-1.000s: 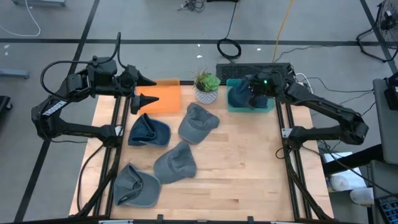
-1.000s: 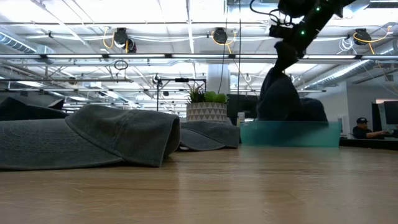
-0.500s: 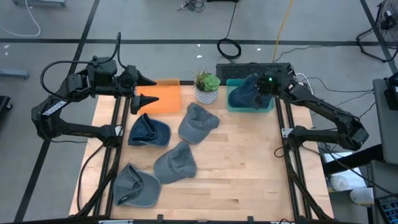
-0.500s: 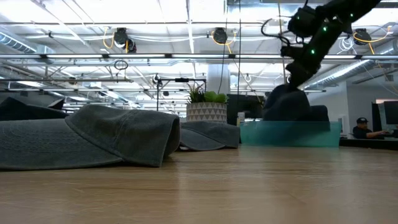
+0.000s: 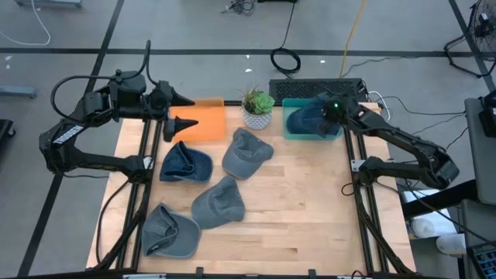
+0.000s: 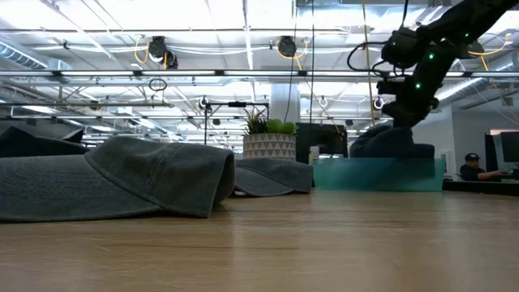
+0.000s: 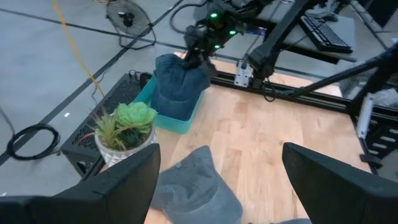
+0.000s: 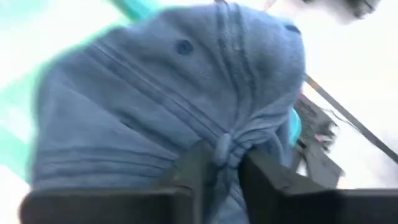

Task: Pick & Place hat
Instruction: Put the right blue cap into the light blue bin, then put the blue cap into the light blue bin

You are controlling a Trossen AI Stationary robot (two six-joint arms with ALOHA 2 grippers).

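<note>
The right gripper (image 5: 324,113) pinches a fold of a blue hat (image 5: 304,118) resting in the teal bin (image 5: 311,133) at the tabletop's far right corner; the left gripper (image 5: 180,112) hangs spread near the far left corner.

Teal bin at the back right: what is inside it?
A blue hat sits in the teal bin, with the right pincer at its fabric. Whatever lies beneath the hat is covered.
</note>
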